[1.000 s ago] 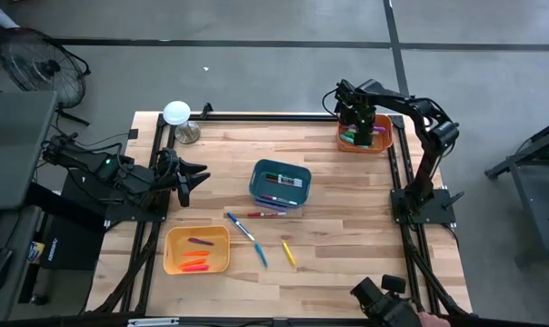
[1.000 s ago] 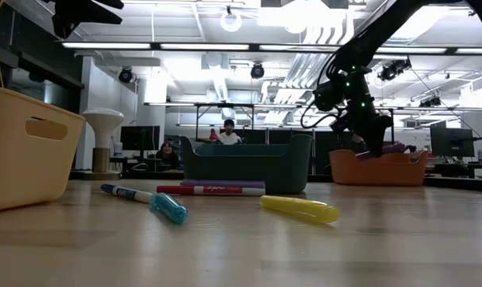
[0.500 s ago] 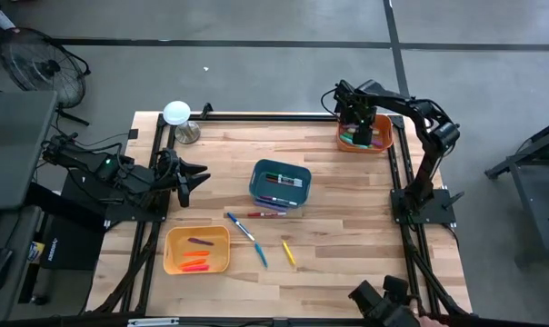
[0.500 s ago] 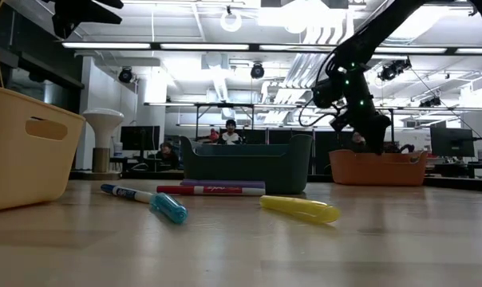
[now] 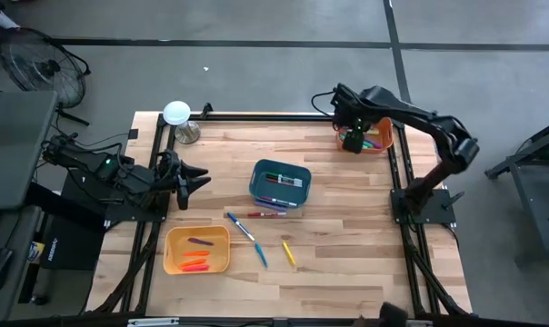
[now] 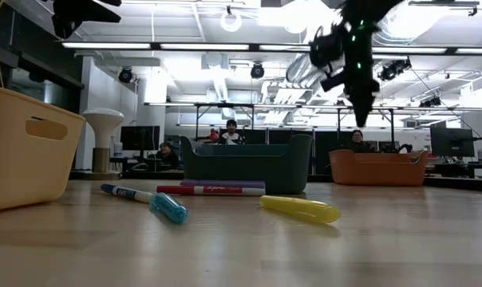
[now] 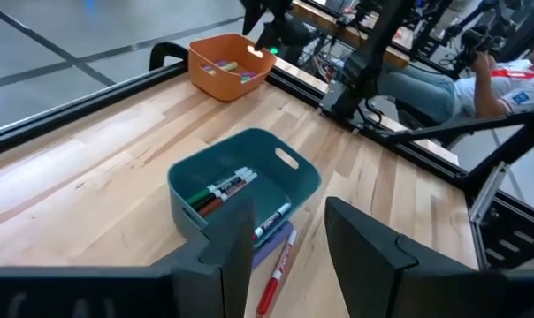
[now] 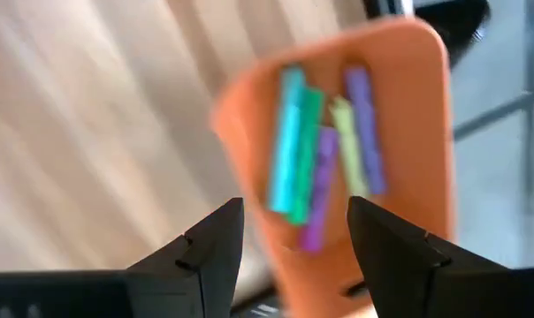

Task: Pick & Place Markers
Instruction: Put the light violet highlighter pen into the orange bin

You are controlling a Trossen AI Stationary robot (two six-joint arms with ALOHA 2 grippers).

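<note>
Loose markers lie flat on the wooden table: a blue-capped white one (image 5: 241, 225), a red one (image 5: 267, 214), a blue one (image 5: 261, 256) and a yellow one (image 5: 288, 252). More markers lie in the teal bin (image 5: 280, 173), the yellow bin (image 5: 172, 252) and the orange bin (image 5: 384, 136) at the far right corner. My right gripper (image 5: 352, 138) hangs open, pointing down, high over the orange bin's left side; its wrist view shows several markers (image 8: 324, 150) on the bin's floor below the bare fingers. My left gripper (image 7: 289, 256) waits open at the table's left edge, facing the teal bin (image 7: 240, 190).
A white mushroom-shaped lamp (image 5: 177, 116) stands at the far left corner. Black frame rails (image 5: 265, 115) run along the table's edges. People sit in the room beyond the table (image 6: 229, 131). Bare wood lies between the teal bin and the orange bin.
A second ago my right gripper held a purple marker low over the orange bin. It has let go of the marker, which now lies in the bin. The gripper has since risen well above the bin and shifted a little toward the table's left edge.
</note>
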